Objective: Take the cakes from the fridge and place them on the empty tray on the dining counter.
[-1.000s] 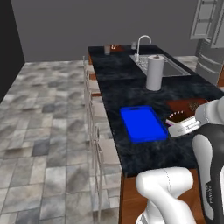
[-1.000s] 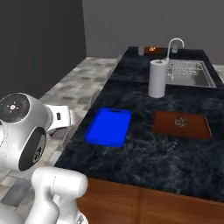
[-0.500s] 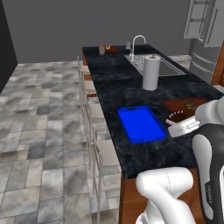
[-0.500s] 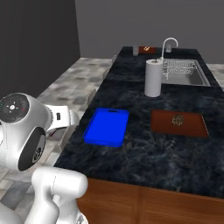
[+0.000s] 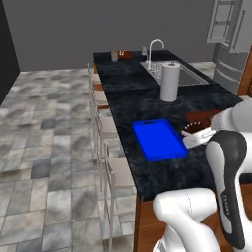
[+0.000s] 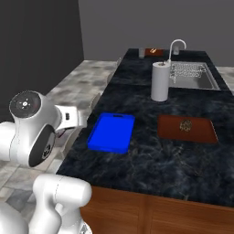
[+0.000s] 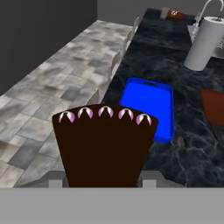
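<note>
item: dark cake wedge [image 7: 105,146] | pincer: clamped on it | blue tray [image 6: 111,132]: bare, on desk [image 6: 183,160] | left: 2 placements, second cake unseen

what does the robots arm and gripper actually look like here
The arm is glossy white, built of rounded, bulbous segments, with a dark grey to black band running along the link nearest the left base camera. In the right base view a round dark grey cap with a small dial-like marking closes off one joint. The gripper shows as small grey finger tips. No loose cables are visible.
</note>
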